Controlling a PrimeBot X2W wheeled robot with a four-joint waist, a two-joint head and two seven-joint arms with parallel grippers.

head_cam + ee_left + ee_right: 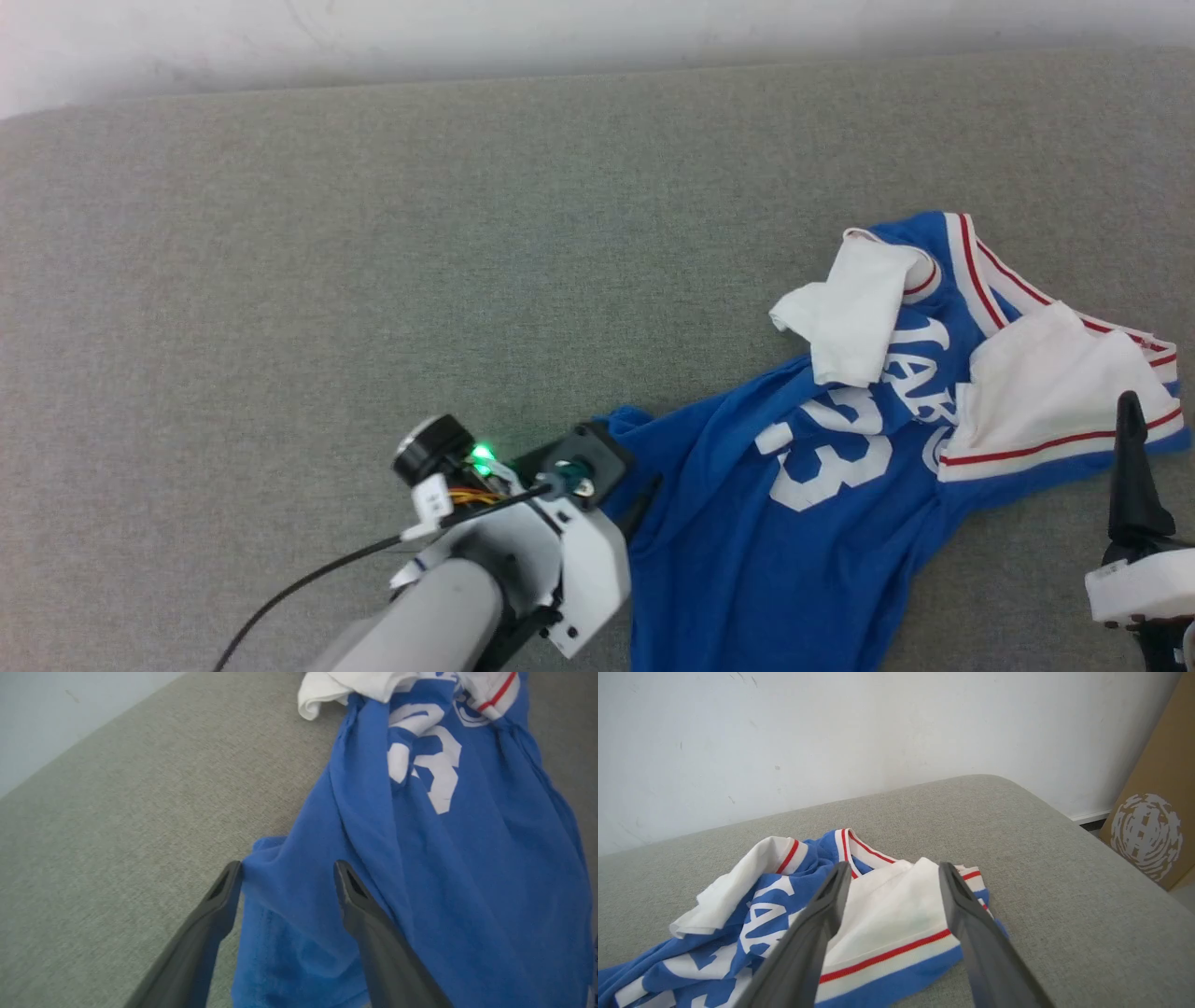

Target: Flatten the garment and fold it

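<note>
The garment (803,569) lies crumpled on the grey fabric surface (373,233), in the lower right of the head view. Its blue body runs to the bottom edge, and both white sleeves are turned over the print. The left gripper (287,872) is spread wide at the garment's left edge, with a loose blue fold between its fingers. The right gripper (894,872) is also released, its fingers framing the white sleeve (887,914) with red trim. It does not touch the sleeve.
</note>
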